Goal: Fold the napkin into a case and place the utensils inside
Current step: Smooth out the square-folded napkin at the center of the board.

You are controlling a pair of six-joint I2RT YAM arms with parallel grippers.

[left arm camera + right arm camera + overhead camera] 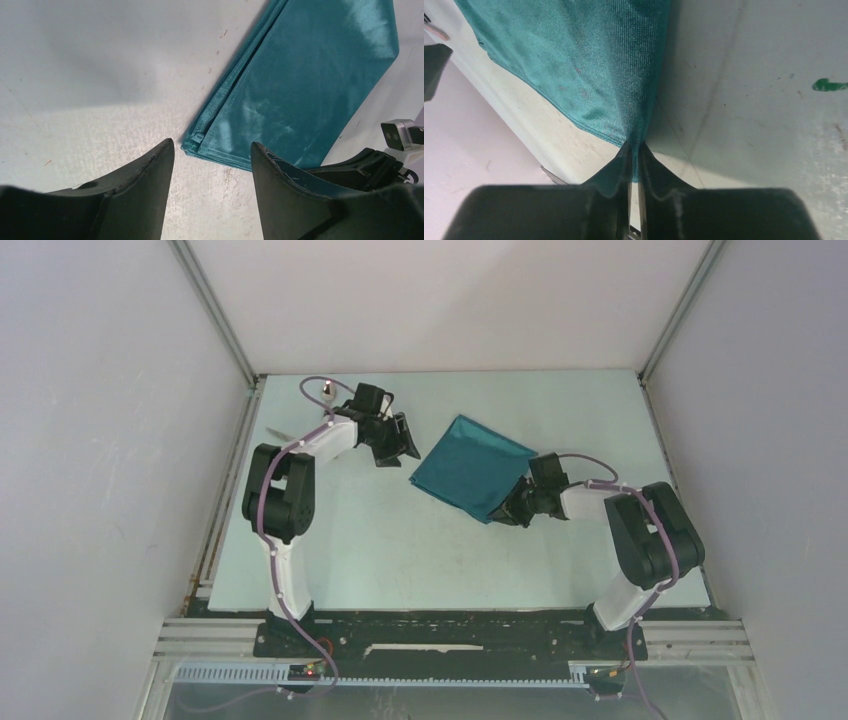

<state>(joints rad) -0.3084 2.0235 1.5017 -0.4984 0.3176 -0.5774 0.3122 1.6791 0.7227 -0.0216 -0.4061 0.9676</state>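
Note:
The teal napkin (470, 468) lies folded in layers at the middle of the table, one corner pointing at the left arm. In the left wrist view its stacked edges (220, 95) show, with the napkin (310, 80) spread beyond them. My left gripper (400, 443) hovers open just short of that corner, which lies between the fingertips of the left gripper (212, 150). My right gripper (512, 505) is shut on the napkin's near right edge. The right wrist view shows the cloth (589, 65) pinched and lifted in the right gripper (634, 150). The utensils show beside the left arm in the top external view.
A thin pale utensil (283, 430) lies on the table beside the left arm's elbow, too small to identify. Metal frame rails (225, 480) border the table on the left and on the right (670, 440). A green mark (829, 85) is on the table surface.

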